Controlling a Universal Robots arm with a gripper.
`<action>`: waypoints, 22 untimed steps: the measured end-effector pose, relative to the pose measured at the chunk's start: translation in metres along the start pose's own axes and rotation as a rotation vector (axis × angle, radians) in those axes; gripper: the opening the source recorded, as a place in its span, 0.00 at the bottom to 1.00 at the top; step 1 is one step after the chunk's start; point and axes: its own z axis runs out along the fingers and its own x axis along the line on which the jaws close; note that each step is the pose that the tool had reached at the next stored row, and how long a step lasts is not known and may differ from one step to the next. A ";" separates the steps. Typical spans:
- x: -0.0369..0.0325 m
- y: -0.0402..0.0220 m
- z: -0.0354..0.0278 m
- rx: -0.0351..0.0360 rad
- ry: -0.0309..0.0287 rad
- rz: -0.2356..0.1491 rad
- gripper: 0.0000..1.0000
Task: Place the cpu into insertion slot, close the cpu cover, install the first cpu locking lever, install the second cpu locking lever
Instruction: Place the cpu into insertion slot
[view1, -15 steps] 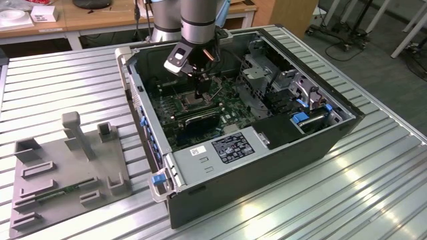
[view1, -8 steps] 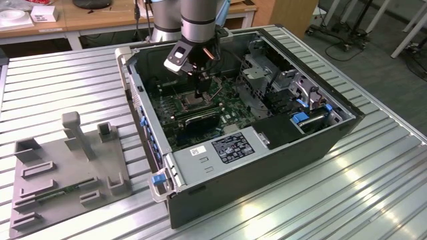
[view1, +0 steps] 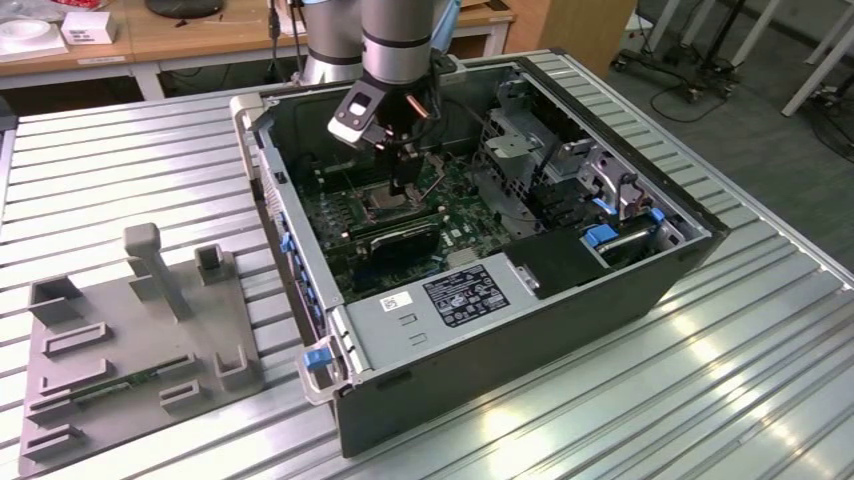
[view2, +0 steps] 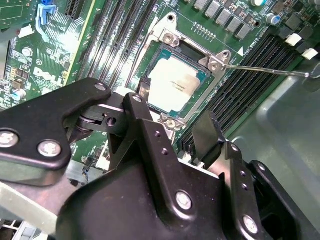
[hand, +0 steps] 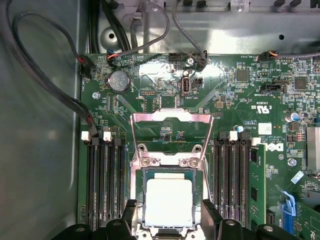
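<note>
The pale silvery cpu (view2: 172, 82) (hand: 168, 202) lies flat inside the insertion slot (view2: 162, 50) (hand: 140, 192) on the green motherboard. The cpu cover (hand: 170, 117), a thin silvery frame, stands swung up off the slot. My gripper (view2: 176, 106) (hand: 169, 212) (view1: 396, 195) hangs just above the slot, open, with one black finger (view2: 144, 91) on each side of the chip and nothing held. A thin metal locking lever (view2: 265, 69) sticks out sideways from the slot's corner.
Long black memory slots (hand: 105, 185) (hand: 232, 185) flank the socket. Cables (hand: 45, 90) run along the case wall. The open computer case (view1: 627, 300) has a drive cage (view1: 534, 150) on the exterior view's right. A grey fixture plate (view1: 120, 350) lies on the table at the exterior view's left.
</note>
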 end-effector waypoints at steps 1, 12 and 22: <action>0.0001 0.0000 -0.0001 -0.0002 0.0003 0.000 0.61; 0.0001 0.0001 -0.0018 -0.0001 0.0002 0.000 0.61; 0.0002 0.0002 -0.0044 -0.0002 0.0003 0.000 0.61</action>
